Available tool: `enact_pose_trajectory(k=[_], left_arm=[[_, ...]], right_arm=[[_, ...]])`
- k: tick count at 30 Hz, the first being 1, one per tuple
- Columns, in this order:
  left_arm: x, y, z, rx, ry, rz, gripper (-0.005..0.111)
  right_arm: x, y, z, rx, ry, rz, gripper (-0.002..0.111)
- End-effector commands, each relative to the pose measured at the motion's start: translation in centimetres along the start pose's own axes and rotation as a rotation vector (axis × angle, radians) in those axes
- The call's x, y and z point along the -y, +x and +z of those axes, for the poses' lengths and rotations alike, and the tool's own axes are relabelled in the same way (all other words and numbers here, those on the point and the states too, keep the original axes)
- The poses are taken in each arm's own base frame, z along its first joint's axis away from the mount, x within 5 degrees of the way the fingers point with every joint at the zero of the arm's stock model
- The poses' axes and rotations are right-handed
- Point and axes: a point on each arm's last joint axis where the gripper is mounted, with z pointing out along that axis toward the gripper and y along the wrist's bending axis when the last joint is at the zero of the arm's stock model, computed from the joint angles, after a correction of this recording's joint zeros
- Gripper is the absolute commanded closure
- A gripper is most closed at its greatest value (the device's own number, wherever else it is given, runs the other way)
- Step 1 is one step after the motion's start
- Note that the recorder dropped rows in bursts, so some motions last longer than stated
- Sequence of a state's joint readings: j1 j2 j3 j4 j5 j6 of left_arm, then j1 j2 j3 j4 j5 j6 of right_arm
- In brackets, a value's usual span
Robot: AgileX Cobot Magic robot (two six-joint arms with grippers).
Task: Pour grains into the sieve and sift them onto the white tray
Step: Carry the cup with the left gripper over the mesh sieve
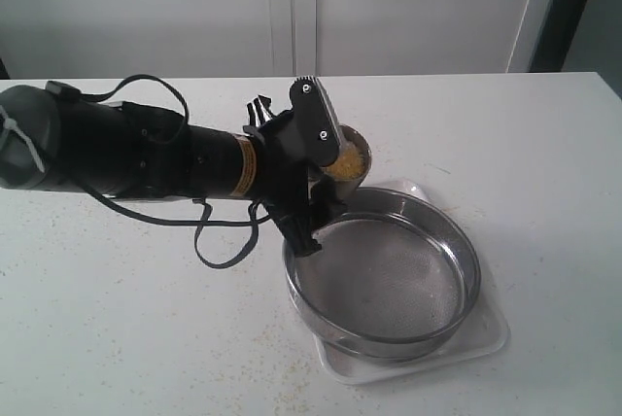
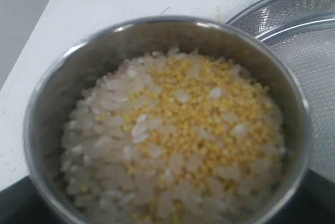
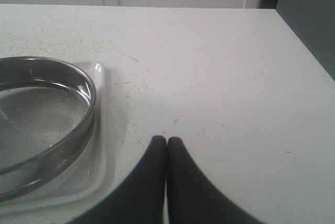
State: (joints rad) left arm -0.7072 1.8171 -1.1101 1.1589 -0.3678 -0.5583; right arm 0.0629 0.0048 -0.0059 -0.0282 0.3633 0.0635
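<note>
**Exterior view.** White worktop [image 1: 117, 319]. Left hand [image 1: 321, 183] at mid-frame, clamped around a steel cup [image 1: 366, 171]. The cup was tipped above the upper-left rim of the sieve [image 1: 389, 280], and the grains [image 1: 352, 158] lay inside it. The sieve sat on the white tray [image 1: 491, 333] at lower right, its mesh bare.

**Left wrist view.** The cup filled the frame, heaped with pale and yellow grains [image 2: 172, 140]. The sieve's rim [image 2: 309, 35] showed at upper right.

**Right wrist view.** Right hand [image 3: 166, 150] at bottom centre, fingers pressed together and holding nothing. Sieve [image 3: 47, 103] and tray [image 3: 102, 130] were at left, apart from the hand.
</note>
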Motion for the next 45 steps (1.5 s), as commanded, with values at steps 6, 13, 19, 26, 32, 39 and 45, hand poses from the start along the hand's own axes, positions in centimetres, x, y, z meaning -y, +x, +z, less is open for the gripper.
enact_pose_trajectory(k=[6,13,19,26,32,39,45], left_arm=[[-0.2,-0.6,-0.3,0.015,-0.01,0.091,0.107],[-0.3,-0.6,-0.3,0.007,-0.014,0.203,0.107],[-0.3,-0.6,-0.3,0.006,-0.014,0.316,0.107],[-0.3,-0.7,-0.3,0.017,-0.02,0.402,0.107],[-0.3,-0.7,-0.3,0.024,-0.03,0.435,0.107],[-0.8,-1.3,-0.3,0.035,-0.046,0.465,0.107],[-1.3,-1.9,-0.4,0.047,-0.066,0.475,0.107]], right_arm=[[0.0,0.0,0.0,0.013,0.002,0.0,0.108],[0.0,0.0,0.0,0.013,0.002,0.0,0.108],[0.0,0.0,0.0,0.013,0.002,0.0,0.108],[0.0,0.0,0.0,0.013,0.002,0.0,0.108],[0.0,0.0,0.0,0.013,0.002,0.0,0.108],[0.0,0.0,0.0,0.013,0.002,0.0,0.108],[0.0,0.0,0.0,0.013,0.002,0.0,0.108]])
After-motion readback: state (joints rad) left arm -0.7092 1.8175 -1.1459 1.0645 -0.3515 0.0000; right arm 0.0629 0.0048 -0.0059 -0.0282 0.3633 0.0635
